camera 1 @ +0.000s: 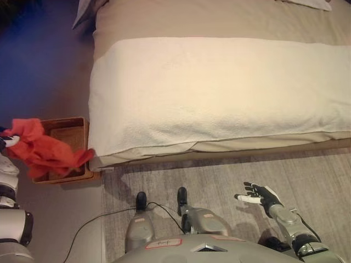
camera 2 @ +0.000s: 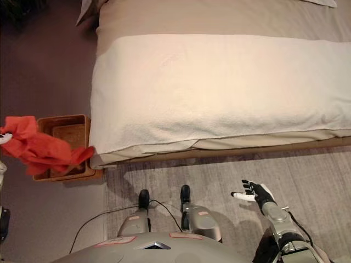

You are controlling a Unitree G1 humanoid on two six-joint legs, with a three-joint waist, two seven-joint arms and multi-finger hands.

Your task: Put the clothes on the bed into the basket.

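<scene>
A red cloth (camera 1: 43,149) hangs from my left hand (camera 1: 6,142) at the far left, above the near left part of a brown basket (camera 1: 70,131) that stands on the floor beside the bed's corner. The hand's fingers are mostly hidden in the cloth and are closed on it. My right hand (camera 1: 260,196) is open and empty, low over the rug at the lower right. The bed (camera 1: 219,87) has a cream blanket and no clothes show on it.
A grey pillow (camera 1: 82,12) sticks out at the bed's upper left corner. A grey rug (camera 1: 230,175) lies along the bed's near side. Dark floor lies left of the bed.
</scene>
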